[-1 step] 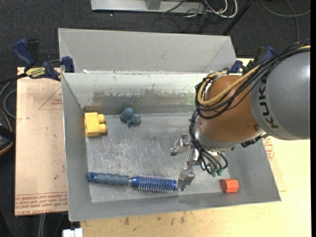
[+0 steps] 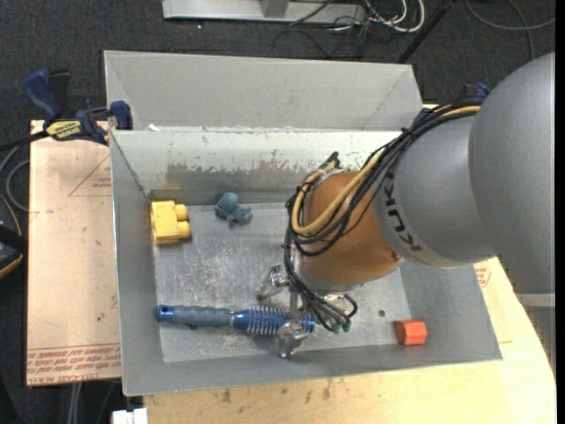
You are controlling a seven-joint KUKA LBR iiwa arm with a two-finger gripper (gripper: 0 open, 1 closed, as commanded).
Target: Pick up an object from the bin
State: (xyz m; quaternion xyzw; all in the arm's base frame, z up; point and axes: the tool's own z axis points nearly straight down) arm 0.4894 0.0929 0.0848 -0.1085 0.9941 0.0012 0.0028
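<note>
While the gripper [image 2: 280, 314] stands over the bristle end of the blue brush [image 2: 199, 315], lying left of the orange cube [image 2: 410, 332], its fingers look spread astride it. Risk: gripped at one end, the long handle may swing and slip out.

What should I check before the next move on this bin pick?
1. Gripper on a target: ok. The gripper sits at the bristle end of the blue brush.
2. Grasp secure: cannot tell, the contact is hidden.
3. Brush off the floor: not ok, its handle lies flat.
4. Neighbours clear: ok. The orange cube, yellow block and blue-grey lump lie apart from the brush.
5. Wall room: cannot tell. The brush lies near the bin's front wall.
</note>
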